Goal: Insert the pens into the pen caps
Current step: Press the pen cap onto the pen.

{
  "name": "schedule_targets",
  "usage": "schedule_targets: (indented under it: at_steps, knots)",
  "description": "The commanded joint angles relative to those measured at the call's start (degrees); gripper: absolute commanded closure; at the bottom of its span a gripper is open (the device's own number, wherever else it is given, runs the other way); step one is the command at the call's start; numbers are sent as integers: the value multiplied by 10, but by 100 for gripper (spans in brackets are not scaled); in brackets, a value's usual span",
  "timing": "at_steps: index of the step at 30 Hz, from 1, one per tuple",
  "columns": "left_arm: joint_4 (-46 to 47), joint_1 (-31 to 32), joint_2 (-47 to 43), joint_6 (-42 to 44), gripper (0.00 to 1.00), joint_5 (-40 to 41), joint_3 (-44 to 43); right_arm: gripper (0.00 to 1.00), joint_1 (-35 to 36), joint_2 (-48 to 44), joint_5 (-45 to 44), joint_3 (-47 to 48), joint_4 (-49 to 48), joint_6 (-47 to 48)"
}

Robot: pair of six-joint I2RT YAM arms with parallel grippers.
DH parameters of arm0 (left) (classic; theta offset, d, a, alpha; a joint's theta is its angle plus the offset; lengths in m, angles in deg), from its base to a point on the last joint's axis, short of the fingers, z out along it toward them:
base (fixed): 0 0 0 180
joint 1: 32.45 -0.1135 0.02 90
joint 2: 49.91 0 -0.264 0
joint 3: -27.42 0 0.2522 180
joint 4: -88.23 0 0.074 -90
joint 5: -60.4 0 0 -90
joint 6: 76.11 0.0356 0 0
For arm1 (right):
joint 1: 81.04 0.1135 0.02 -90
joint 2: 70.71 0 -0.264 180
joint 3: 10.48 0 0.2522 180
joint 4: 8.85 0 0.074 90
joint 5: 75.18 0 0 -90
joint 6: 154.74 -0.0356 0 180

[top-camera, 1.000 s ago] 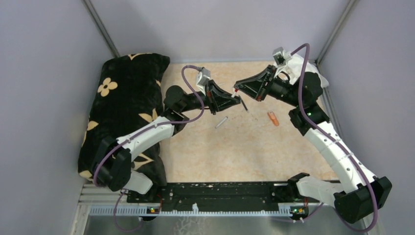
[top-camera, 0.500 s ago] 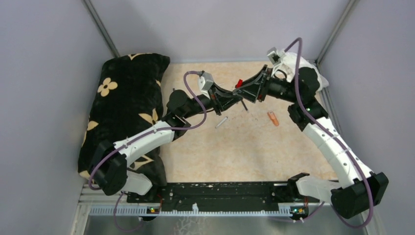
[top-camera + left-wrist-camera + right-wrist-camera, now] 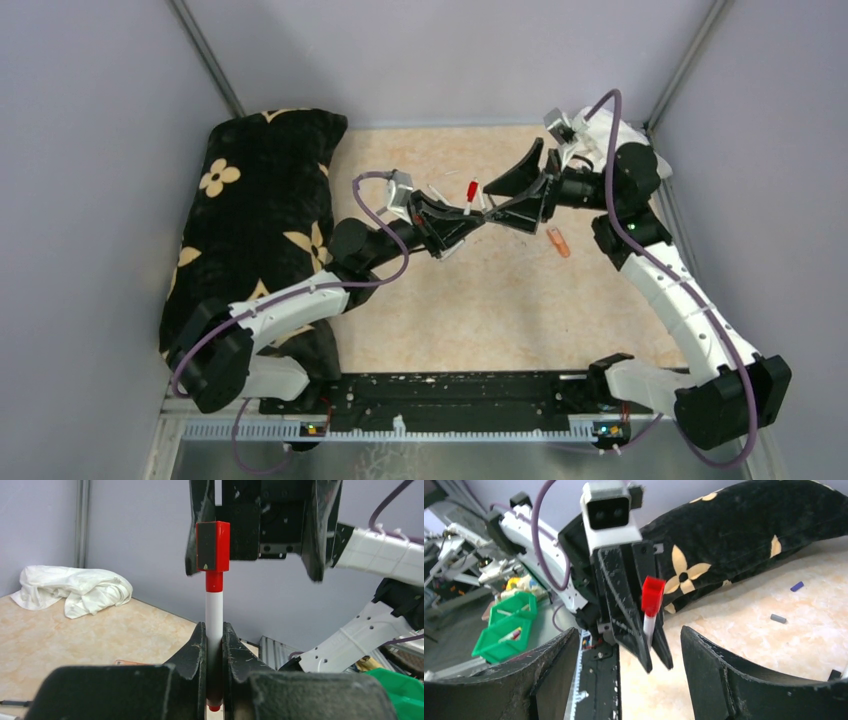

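Fingers (image 3: 192, 650) of the left end effector (image 3: 214, 635) are pressed together on a pen (image 3: 214, 605) with a white body. They pinch it low down, and a bit of its red bottom end pokes out under them. In the left wrist view the pen stands straight up. A red cap (image 3: 213, 545) sits on the top end of the pen. The pen is up in the air, over the far middle part of the table (image 3: 500, 310).

The right end effector (image 3: 492, 203) faces the left one, very near it. Its two fingers are spread wide. In the right wrist view the red cap shows in the gap between them, with space on both sides.

An orange highlighter (image 3: 557, 241) lies flat on the table, near the right arm. A blue cap (image 3: 796, 586) and a grey cap (image 3: 778, 618) lie on the table too, a little apart, near a big black cushion (image 3: 260, 200) with cream flowers. A crumpled white cloth (image 3: 75, 587) lies by the wall.
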Motion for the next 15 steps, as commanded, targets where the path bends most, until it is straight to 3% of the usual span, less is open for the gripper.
schedule_targets:
  at_steps: [1,4,15]
  knots:
    - [69,11,-8,-49,100,12,9,28,-4,-39,57,-58,-134,15]
    - [92,24,4,-62,100,19,8,30,-4,-45,56,-78,-164,11]
    - [120,48,44,-72,100,20,-18,58,19,-37,23,-84,-194,-35]
